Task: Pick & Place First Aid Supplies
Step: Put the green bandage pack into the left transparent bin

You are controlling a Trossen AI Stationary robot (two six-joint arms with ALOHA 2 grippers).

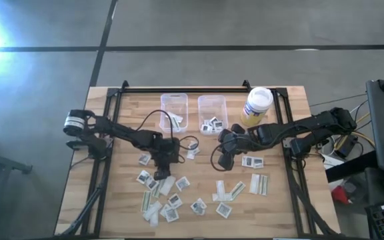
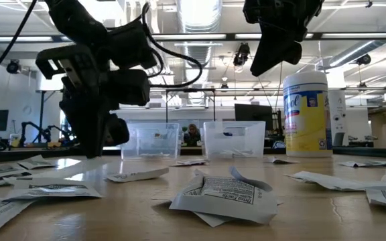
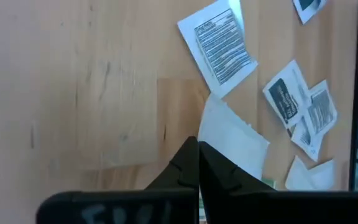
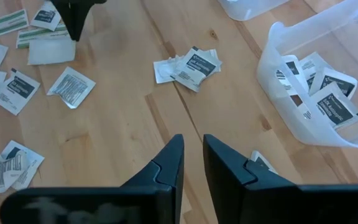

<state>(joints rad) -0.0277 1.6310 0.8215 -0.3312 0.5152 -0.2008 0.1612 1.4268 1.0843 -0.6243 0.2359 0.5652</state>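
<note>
Left gripper (image 1: 160, 167), fingers pressed together, at centre-left among scattered packets (image 1: 172, 199); right gripper (image 1: 223, 162), slightly spread, empty, below two clear bins (image 1: 213, 102) and wipes canister (image 1: 257, 105).

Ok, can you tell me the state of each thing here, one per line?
Left gripper: jaws shut, tip at a white packet.
Right gripper: jaws slightly open, empty.
Left bin: upright, few packets inside.
Right bin: upright, several square packets inside.
Jar: upright, lid on.
Loose packets: scattered flat on the table.
</note>
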